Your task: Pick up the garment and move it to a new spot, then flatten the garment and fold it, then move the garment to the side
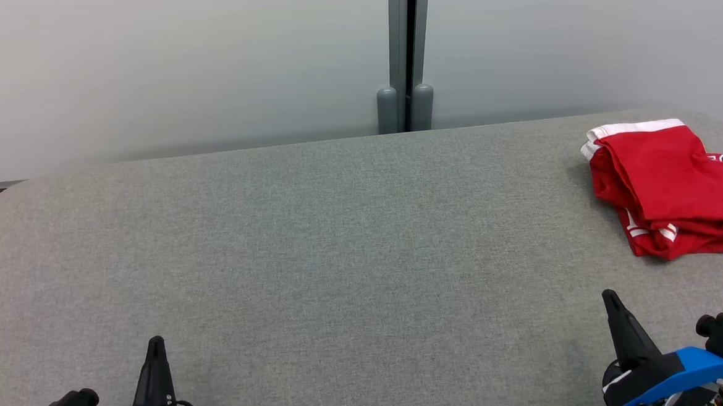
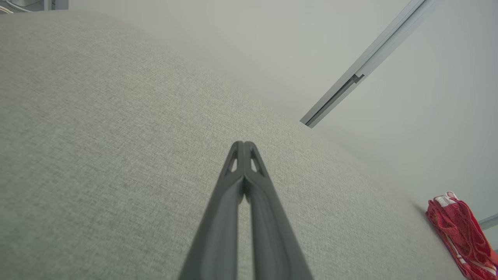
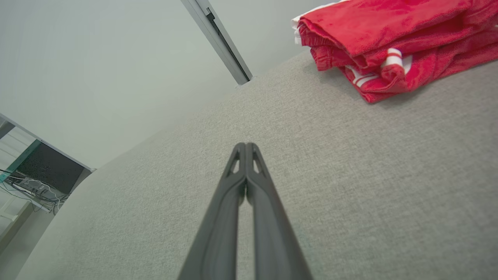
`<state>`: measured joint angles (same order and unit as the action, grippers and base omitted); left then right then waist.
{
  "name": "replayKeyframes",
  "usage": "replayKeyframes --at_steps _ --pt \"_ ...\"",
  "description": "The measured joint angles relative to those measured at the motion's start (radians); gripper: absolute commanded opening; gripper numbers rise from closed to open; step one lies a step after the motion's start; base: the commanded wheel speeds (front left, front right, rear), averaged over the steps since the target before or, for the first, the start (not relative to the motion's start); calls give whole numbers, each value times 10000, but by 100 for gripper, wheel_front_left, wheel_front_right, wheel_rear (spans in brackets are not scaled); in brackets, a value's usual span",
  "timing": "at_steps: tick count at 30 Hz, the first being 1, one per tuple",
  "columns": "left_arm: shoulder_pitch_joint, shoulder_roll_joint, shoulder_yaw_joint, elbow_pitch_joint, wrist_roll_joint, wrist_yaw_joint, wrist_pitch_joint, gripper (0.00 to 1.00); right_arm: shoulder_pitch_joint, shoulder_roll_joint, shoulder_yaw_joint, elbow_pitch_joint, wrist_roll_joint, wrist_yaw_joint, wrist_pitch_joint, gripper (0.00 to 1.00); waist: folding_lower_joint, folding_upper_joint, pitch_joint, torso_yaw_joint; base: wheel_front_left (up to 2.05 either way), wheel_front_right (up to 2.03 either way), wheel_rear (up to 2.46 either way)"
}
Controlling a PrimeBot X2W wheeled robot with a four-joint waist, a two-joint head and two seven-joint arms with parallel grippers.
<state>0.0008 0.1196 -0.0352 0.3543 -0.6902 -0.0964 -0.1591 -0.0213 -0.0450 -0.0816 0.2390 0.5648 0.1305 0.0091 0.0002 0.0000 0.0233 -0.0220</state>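
The garment (image 1: 670, 187) is a red piece with white trim and lettering, lying folded in a bundle at the far right of the grey fabric table (image 1: 314, 242). It also lies at the lower right edge of the left wrist view as the garment (image 2: 463, 233), and at the top right of the right wrist view as the garment (image 3: 389, 42). My left gripper (image 1: 156, 345) hovers low at the near left, shut with nothing in it. Its tips meet in the left gripper (image 2: 244, 144) wrist view. My right gripper (image 1: 609, 296) is at the near right, shut and empty, well short of the garment; its fingers press together at the right gripper (image 3: 246, 146).
A pale wall with a grey vertical post (image 1: 404, 52) stands just behind the table's far edge. The table's rounded far left corner (image 1: 2, 203) drops off to the floor. A dark shelf unit with cables (image 3: 42, 171) stands beyond the table in the right wrist view.
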Motion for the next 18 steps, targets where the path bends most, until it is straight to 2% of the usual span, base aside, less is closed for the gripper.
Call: replayKeyframes --at_steps 18 --pt "-251 -171 360 -261 -2276 -73 662 0 -180 -2 -75 4 2589 0 253 0 0 0 -34 38 0 0 0"
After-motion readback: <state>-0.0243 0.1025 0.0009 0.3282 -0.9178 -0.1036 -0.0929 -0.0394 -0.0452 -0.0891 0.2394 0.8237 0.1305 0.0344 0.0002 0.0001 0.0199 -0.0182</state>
